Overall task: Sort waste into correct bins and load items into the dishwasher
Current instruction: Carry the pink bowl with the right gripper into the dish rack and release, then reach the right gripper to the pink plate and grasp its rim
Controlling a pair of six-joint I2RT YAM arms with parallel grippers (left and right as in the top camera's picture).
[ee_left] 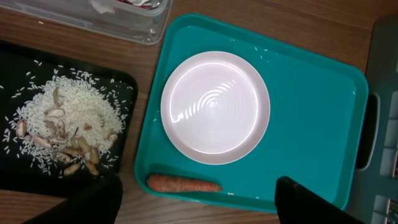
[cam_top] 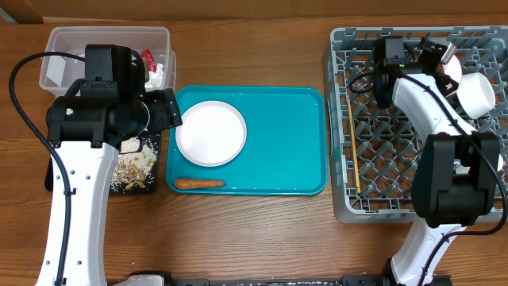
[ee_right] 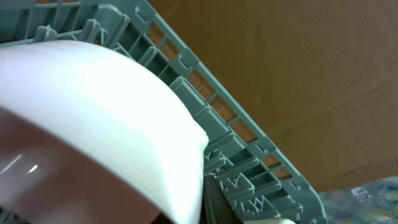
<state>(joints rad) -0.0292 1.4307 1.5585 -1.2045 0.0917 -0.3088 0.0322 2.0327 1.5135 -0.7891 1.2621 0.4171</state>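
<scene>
Now: plate point(ee_left: 215, 107) and carrot point(ee_left: 183, 183) on the teal tray point(ee_left: 311, 112), right gripper point(cam_top: 436, 57) at the rack point(cam_top: 341, 159)

At your far left, the tub point(cam_top: 55, 44) holds tissue point(cam_top: 156, 77) and a red wrapper point(cam_top: 147, 56) in its right end. Just in front of it, the black tray point(ee_left: 18, 180) carries the scraps point(ee_left: 68, 118), a heap of pale grains with beige bits. Your left arm hides much of it from overhead.

Your left gripper point(cam_top: 175, 110) hovers where the black tray meets the teal tray. In the wrist view its fingers point(ee_left: 93, 202) are spread wide and grip nothing.

The plate sits flat, face up, in the left half of the teal tray. The carrot lies along that tray's near edge, just beside the plate but not touching it.

To the right, the rack stands right up against the teal tray. The chopsticks point(cam_top: 352, 147) lie along its left side, running front to back.

Your right arm reaches across the rack to its far edge. The right gripper is there, near a white bowl point(cam_top: 479, 94) that lies tilted among the pegs by the far right corner. The right wrist view shows little but a curved white wall, very close, against the rack's rim. The fingers are not clear there, so you cannot tell whether they are spread, pressed together or pinching the bowl.
</scene>
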